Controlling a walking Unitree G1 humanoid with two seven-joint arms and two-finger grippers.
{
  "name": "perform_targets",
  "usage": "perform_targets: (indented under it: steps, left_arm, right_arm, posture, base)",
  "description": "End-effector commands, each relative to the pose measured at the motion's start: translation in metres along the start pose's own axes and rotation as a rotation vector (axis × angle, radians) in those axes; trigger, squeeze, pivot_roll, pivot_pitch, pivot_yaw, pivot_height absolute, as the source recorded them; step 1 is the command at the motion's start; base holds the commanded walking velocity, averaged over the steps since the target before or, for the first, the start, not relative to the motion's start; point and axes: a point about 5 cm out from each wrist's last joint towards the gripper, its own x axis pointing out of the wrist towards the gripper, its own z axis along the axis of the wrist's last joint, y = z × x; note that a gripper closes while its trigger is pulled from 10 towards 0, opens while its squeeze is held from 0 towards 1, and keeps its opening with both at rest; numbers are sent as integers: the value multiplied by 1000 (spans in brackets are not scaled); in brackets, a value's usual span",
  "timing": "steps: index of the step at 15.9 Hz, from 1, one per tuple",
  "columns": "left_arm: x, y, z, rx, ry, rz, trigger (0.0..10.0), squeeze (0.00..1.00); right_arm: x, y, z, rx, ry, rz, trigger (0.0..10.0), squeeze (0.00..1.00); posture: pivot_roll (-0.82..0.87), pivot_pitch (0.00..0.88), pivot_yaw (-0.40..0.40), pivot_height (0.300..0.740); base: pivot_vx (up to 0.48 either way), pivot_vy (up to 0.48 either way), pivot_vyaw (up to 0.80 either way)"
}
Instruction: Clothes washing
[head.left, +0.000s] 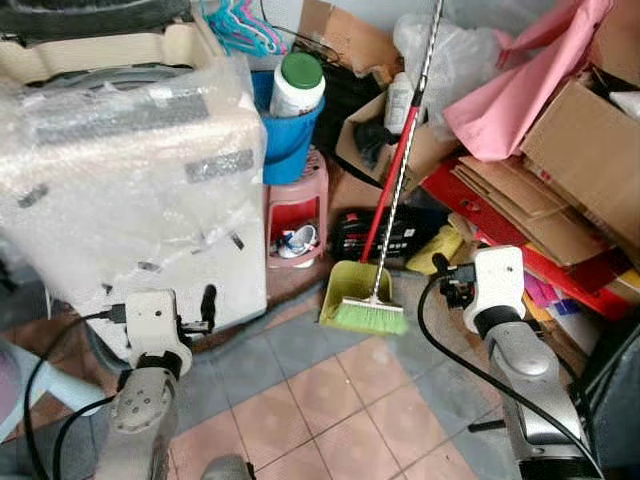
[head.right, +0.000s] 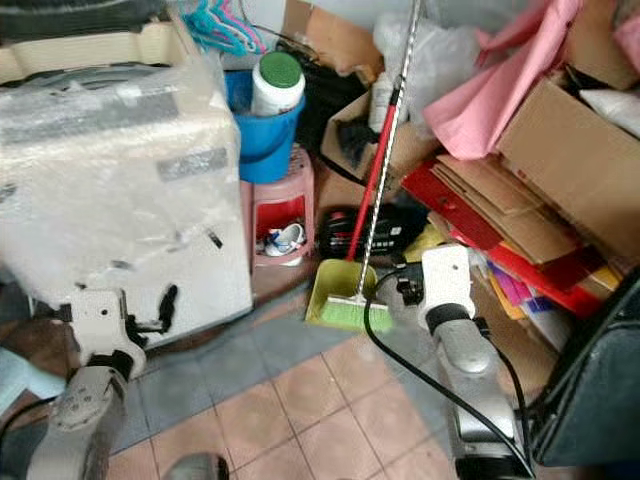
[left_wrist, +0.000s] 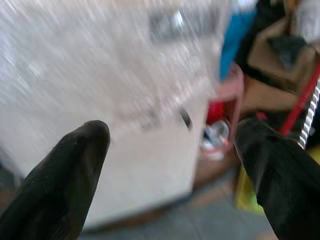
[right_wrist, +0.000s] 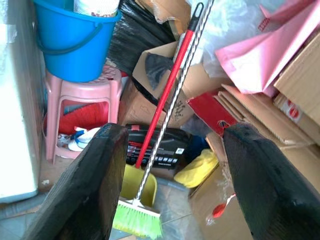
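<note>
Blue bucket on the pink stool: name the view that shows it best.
The right wrist view: the blue bucket is sharp, with its handle visible, on the pink stool. Both eye views show it smaller, holding a green-capped white bottle. The left wrist view gives only a blue blur.

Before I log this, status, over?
Both end effectors open, empty: left, right. Bubble-wrapped washer ahead-left. Broom, dustpan on floor.

Head views look down; wrist views share broom (right_wrist: 150, 165).
</note>
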Motion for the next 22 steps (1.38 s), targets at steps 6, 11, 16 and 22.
perform_targets:
  steps: [6,11,16,22]
  left_arm:
    - [-27,9,3,65,-75,-86,10000,0]
    - [-21,7,-14,27,4,-192,10000,0]
    - [44,0,1,15,-53,-178,10000,0]
    - [41,4,33,-96,-164,-56,10000,0]
  right_arm:
    - [-48,4,-13,100,21,4,10000,0]
    - [-65,-15,-25,-1,58,39,10000,0]
    - [-15,-19,-10,-3,-22,-55,10000,0]
    - [-16,-7,-9,47,-58,-72,10000,0]
  posture:
    - [-40,22,65,740]
    - [-87,26,93,740]
    - [-114,0,105,740]
    - [-110,0,112,740]
  base:
    - [0,0,0]
    - [0,0,0]
    - [0,0,0]
    - [0,0,0]
